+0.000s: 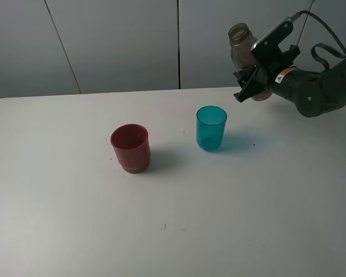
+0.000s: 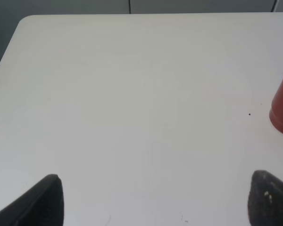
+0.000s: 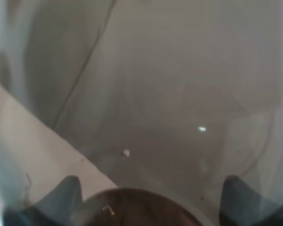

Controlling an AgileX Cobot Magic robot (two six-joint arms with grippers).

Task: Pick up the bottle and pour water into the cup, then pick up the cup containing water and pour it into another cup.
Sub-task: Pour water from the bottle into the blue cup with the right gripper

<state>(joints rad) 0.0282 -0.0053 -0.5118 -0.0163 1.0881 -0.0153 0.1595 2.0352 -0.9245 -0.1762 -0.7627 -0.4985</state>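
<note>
**Current step:** carrying the bottle to the pour position.

The right fingers (image 1: 247,86) are clamped round the body of the tall, slim, smoky grey-brown translucent plastic bottle (image 1: 240,41). The bottle is held clear of the white surface (image 1: 75,231), mouth uppermost and leaning slightly toward the cups. This near-upright attitude is judged to keep the contents in until the mouth is over the target. In the right wrist view the bottle wall fills the frame between both fingers, which confirms the grasp. Whether the bottle holds water cannot be told.

The translucent teal-blue plastic tumbler (image 1: 211,128) stands upright on the surface. In the high view it is lower than the bottle and to its left, not yet beneath the mouth. The opaque dark red plastic cup with the stepped base (image 1: 130,148) stands upright farther left, well apart from the tumbler. That gap is judged to leave room for the second pour.

The left fingers (image 2: 47,202) are spread wide over bare surface with nothing between them. The red cup sits at the edge of that view, off to one side of them.

**Inventory:**
- Bottle: one.
- Cups: two (one teal, one red).
- Arms: two, of which only the right shows in the high view.
</note>
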